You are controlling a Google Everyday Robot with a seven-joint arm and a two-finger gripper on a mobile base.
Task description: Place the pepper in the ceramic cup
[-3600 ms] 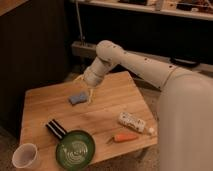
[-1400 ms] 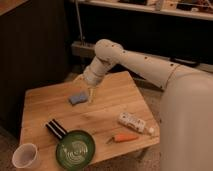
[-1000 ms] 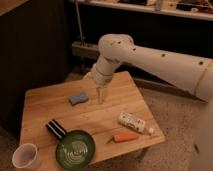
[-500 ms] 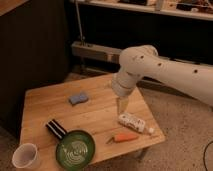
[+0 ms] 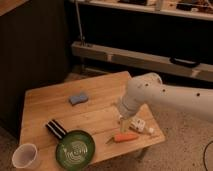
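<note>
The orange pepper [image 5: 125, 137] lies near the front right edge of the wooden table [image 5: 100, 112], its green stem pointing left. My gripper [image 5: 125, 125] hangs fingers-down high above the pepper, open and holding nothing. The white arm reaches in from the right. The white ceramic cup [image 5: 25, 156] stands upright at the table's front left corner, far from the gripper.
A green pan [image 5: 75, 149] with a black handle [image 5: 55, 129] sits between the cup and the pepper. A blue sponge [image 5: 78, 98] lies mid-table. A white bottle-like object [image 5: 140, 125] lies right behind the pepper. Dark shelving stands behind the table.
The arm has swung from above the blue sponge across to the right and down toward the front. The gripper now hangs over the pepper. No object has moved.
</note>
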